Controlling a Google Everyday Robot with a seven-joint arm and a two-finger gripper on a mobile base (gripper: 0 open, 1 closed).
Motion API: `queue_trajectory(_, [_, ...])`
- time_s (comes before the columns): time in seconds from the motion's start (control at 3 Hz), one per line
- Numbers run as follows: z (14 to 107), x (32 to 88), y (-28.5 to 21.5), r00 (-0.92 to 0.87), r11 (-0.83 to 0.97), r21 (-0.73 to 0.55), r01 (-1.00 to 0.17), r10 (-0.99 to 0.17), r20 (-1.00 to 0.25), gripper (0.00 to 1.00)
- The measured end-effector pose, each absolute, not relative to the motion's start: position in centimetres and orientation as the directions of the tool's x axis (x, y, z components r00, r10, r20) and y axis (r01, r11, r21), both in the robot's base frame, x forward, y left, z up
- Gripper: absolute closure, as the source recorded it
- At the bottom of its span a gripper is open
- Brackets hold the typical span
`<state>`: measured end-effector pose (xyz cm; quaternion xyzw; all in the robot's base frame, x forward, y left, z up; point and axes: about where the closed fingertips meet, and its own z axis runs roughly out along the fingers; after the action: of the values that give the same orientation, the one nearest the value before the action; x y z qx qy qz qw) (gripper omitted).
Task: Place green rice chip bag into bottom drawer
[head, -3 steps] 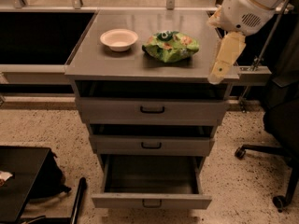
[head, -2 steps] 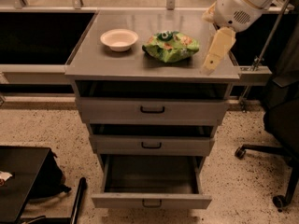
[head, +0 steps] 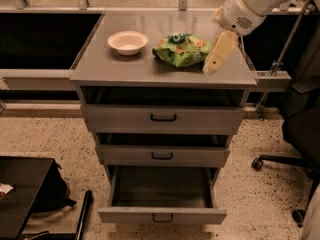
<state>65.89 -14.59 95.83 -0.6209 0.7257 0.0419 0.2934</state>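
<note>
The green rice chip bag [head: 182, 49] lies crinkled on the grey cabinet top [head: 125, 66], right of centre. My gripper [head: 211, 68] hangs from the white arm at the upper right, its tan finger pointing down just right of the bag, close to it but not holding it. The bottom drawer [head: 162, 215] is pulled open at the foot of the cabinet, with a dark, empty interior and a small dark handle on its front.
A white bowl [head: 127, 42] sits left of the bag. Two shallower drawers [head: 163, 117] above the bottom one are slightly open. A black office chair [head: 295, 134] stands at the right. A black bag and case [head: 30, 194] lie on the floor at the left.
My gripper has moved left and toward the bag, from beyond the cabinet's right edge to just beside the bag. The bag, bowl and drawers have not moved.
</note>
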Motion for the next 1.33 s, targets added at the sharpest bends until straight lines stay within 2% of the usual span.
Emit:
queue_trajectory(0.33, [95.9,67.1,-14.2,-0.032,0.224,-0.306,-0.925,-0.850,-0.526,0.00])
queue_trajectory(0.67, [95.0,70.2,-12.4,0.014,0.203,-0.282,-0.938,-0.789,-0.614,0.00])
queue_trajectory(1.0, [94.7,73.9,-11.0,0.024,0.214,-0.292,-0.932,-0.769,-0.639,0.00])
queue_trajectory(1.33, [95.2,77.1,-9.6,0.001,0.231,-0.354,-0.906,-0.837,-0.548,0.00])
